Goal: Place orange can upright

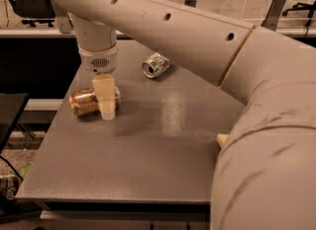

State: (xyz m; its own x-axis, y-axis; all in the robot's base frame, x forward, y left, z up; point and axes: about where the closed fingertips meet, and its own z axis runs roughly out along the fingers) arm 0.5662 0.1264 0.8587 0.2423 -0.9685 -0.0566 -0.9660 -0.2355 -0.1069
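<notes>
Shiny orange-copper aluminium drink can (82,102) lies on its side on the grey tabletop (163,150), nr the table's left edge as seen in the camera view, approx. midway btwn its front and back edges. Long axis runs roughly left-right across the table. One rounded end faces the table's left edge; the other end is partly hidden. Metal skin catches the light in bright streaks. Not upright: the can's body rests flat on the table surface. The robot's cream-coloured gripper (107,109) hangs over the can's right end, covering part of it, its tip low nr the table surface.
</notes>
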